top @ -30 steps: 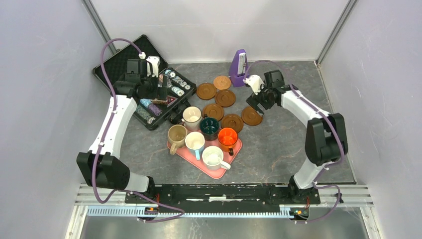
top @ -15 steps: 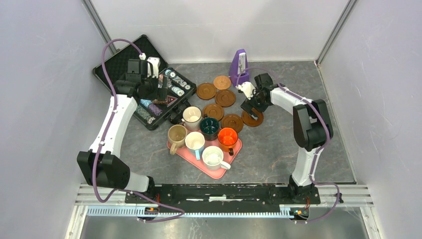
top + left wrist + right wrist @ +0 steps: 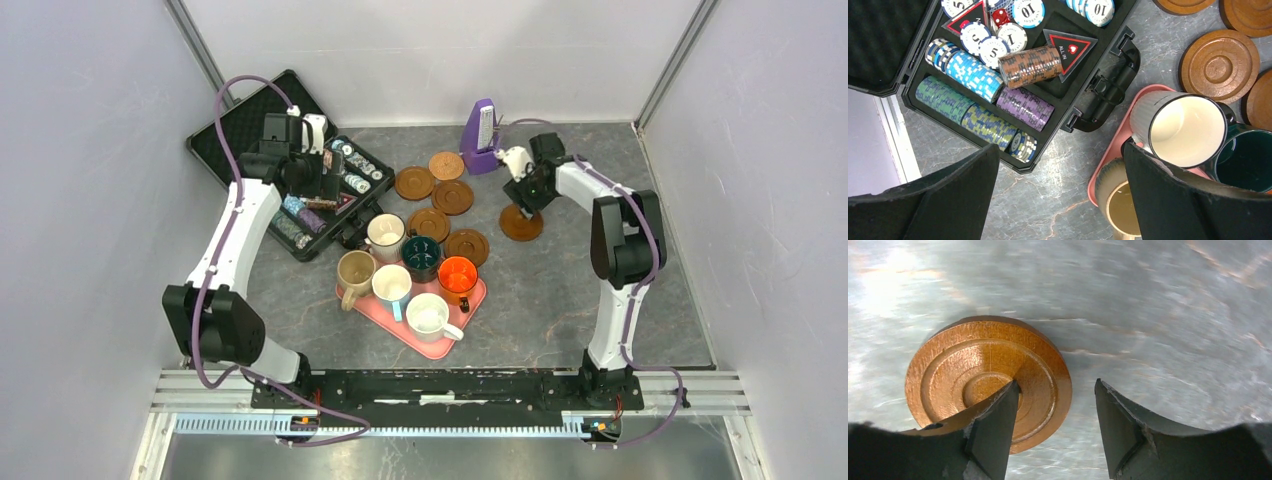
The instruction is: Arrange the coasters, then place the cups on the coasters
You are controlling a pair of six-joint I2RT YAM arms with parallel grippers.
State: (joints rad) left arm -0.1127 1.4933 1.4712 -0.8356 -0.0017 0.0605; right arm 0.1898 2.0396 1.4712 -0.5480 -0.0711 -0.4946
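Note:
Five brown coasters (image 3: 453,197) lie clustered mid-table, one of them lighter tan (image 3: 446,165). A sixth coaster (image 3: 521,223) lies apart to the right. My right gripper (image 3: 522,196) hovers right over it. In the right wrist view that coaster (image 3: 973,365) sits under the left finger, its right edge between the open jaws of my right gripper (image 3: 1057,384). Six cups stand on or beside the pink tray (image 3: 445,343): dark-rimmed white (image 3: 385,232), teal (image 3: 421,253), orange (image 3: 457,275), tan (image 3: 355,272), light blue (image 3: 392,284), white (image 3: 428,314). My left gripper (image 3: 1060,150) is open and empty, above the poker-chip case.
An open black case of poker chips (image 3: 290,190) lies at the back left, under my left arm. A purple metronome (image 3: 482,130) stands at the back, close to my right wrist. Grey walls enclose the table on three sides.
The right gripper swung back and right, its jaws narrowing. The coaster under it has slid right and slightly back, away from the cluster. The left arm shifted slightly.

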